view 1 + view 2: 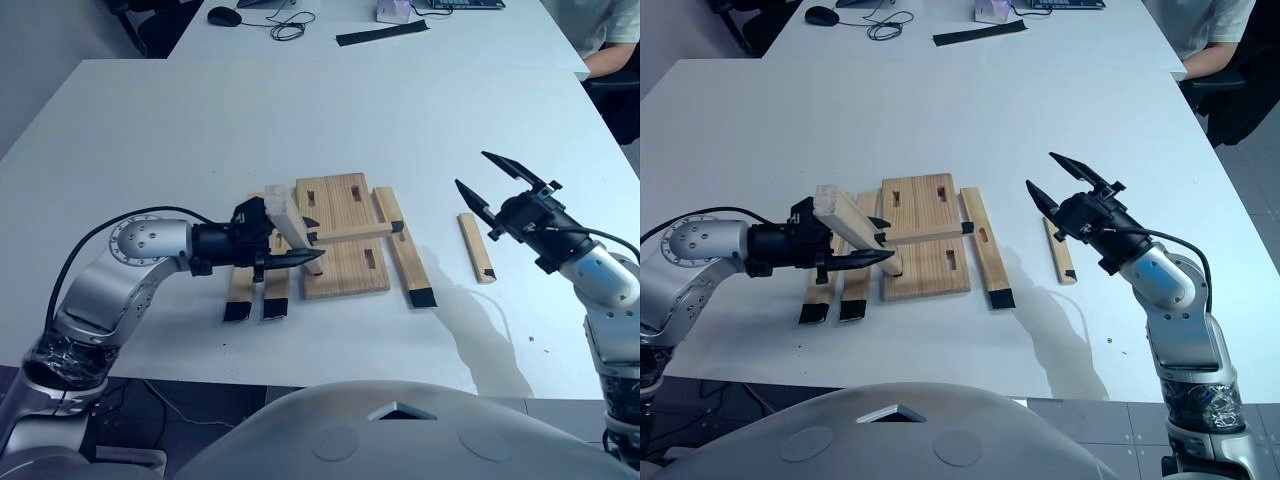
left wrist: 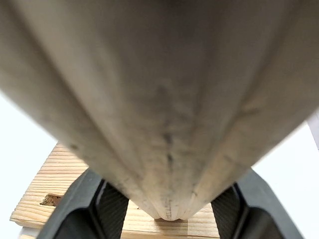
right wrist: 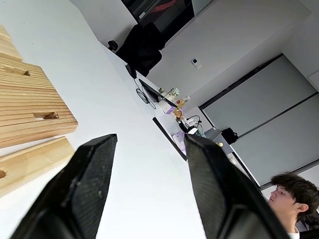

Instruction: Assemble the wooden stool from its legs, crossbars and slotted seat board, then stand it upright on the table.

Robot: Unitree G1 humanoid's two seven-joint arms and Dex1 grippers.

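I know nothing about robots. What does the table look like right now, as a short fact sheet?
left jaws: shut on a leg, held tilted at the seat board's left edge
right jaws: open, empty, above the table
seat board: flat, slots up
crossbar: sticking out from the held leg, above the board
leg pair: flat, left of the board
single leg: flat, right of the board
short piece: alone, nearest the right jaws
stool: not assembled

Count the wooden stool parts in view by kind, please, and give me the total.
Flat slotted wooden seat board: 1
Thick wooden legs: 4 (three lying flat, one held in the left gripper)
Thin wooden crossbars: 2 (one joined to the held leg, one lying apart)
Total: 7
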